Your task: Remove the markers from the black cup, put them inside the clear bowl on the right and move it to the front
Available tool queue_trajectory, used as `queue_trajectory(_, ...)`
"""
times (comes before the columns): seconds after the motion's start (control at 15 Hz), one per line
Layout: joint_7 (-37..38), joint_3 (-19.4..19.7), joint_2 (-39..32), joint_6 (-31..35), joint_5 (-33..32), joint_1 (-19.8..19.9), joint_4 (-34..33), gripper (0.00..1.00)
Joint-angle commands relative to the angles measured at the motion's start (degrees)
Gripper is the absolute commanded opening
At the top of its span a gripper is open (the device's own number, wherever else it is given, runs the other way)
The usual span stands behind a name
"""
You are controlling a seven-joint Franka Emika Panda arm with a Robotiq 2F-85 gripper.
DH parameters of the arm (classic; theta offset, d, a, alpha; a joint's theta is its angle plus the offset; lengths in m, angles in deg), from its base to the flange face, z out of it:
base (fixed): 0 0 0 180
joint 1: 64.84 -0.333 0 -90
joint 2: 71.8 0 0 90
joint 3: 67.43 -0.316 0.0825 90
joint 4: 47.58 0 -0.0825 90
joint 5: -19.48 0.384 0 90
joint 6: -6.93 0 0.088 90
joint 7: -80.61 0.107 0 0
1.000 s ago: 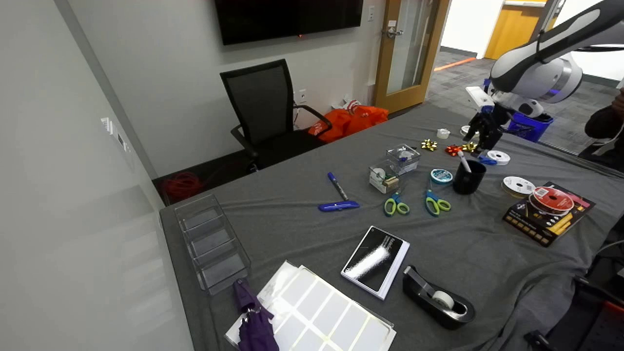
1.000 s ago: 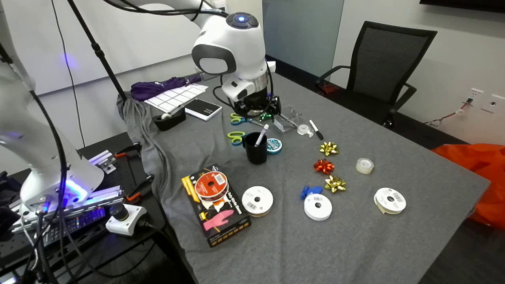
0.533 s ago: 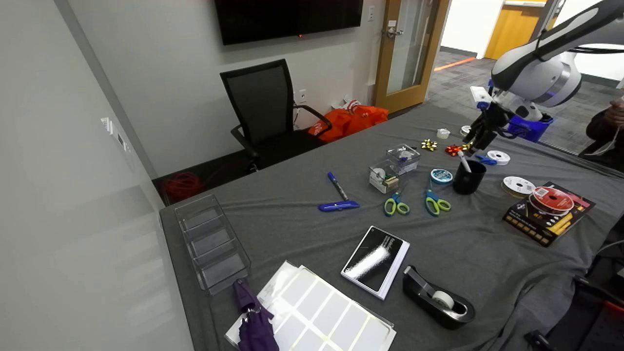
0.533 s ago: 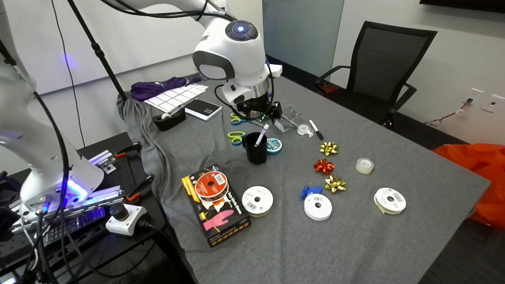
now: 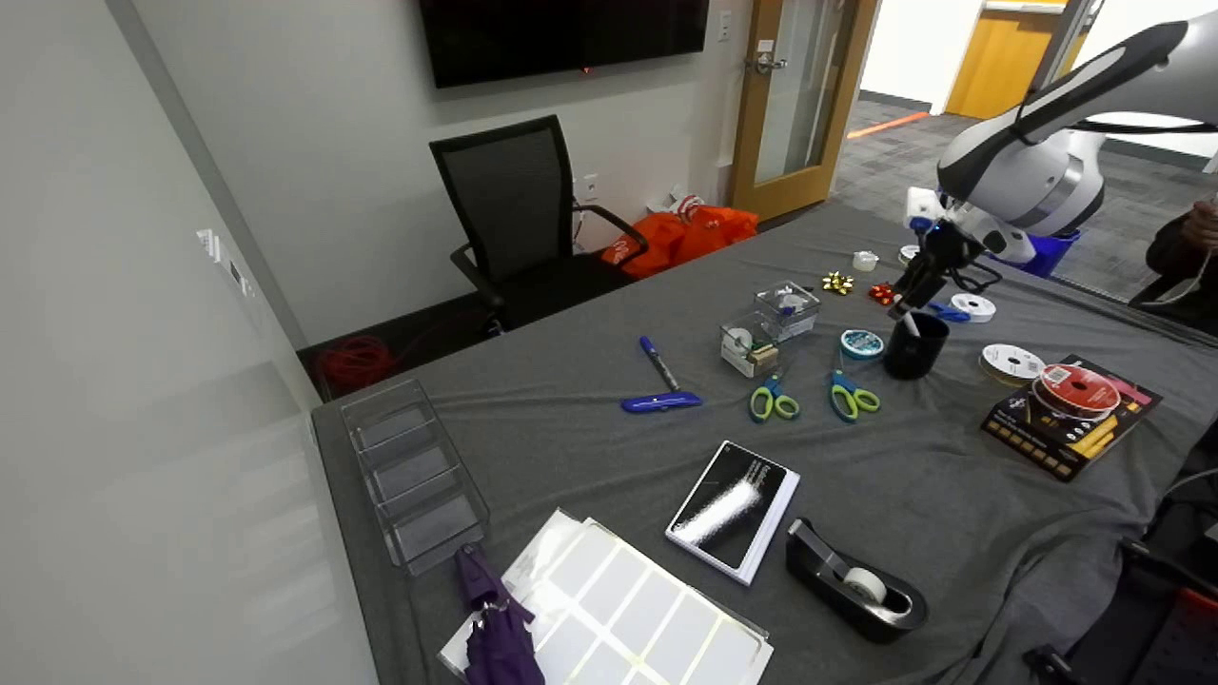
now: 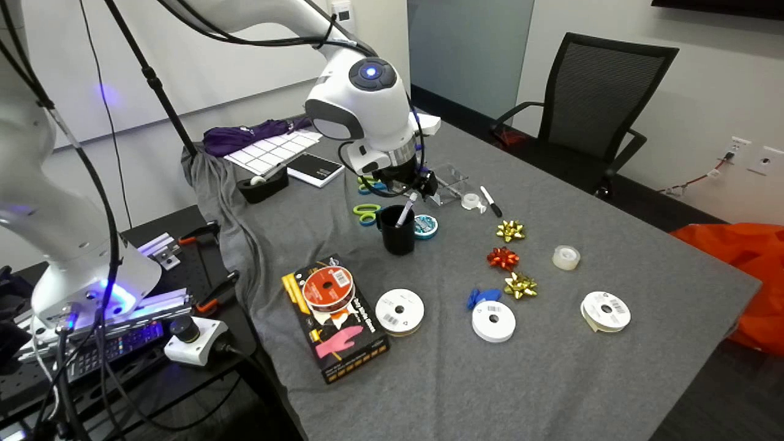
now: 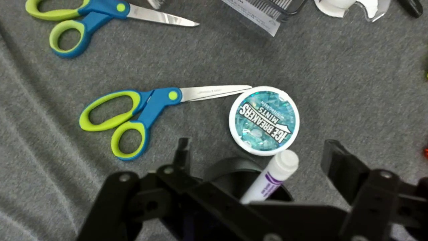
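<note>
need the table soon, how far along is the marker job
Done: nothing I can confirm; a white marker leans in the black cup. Under way: the open hand hovers near the cup's mouth, jaws apart, gripping nothing, probably about to grasp the marker. Left: lifting it out, putting it in the bowl and moving that to the front; I see clear boxes but can't identify the bowl.

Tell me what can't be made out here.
White marker: lower end hidden by the black cup in both exterior views, by the jaws in the wrist view.
Upper scissors, wrist view: handle cut off by top edge.
Person, in an exterior view: cut off by right edge.
</note>
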Motion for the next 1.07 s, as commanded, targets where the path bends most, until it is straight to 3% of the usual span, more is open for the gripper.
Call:
queue_trajectory(0.0,-1.0,-0.8,-1.0,1.4,2.2,0.8,-0.8,0.74)
queue_trajectory(0.67,-1.5,-0.6,-1.1,1.4,2.1,1.1,-0.8,0.03)
queue_trajectory(1.0,-2.0,-0.7,-0.3,0.8,2.1,1.3,-0.3,0.04)
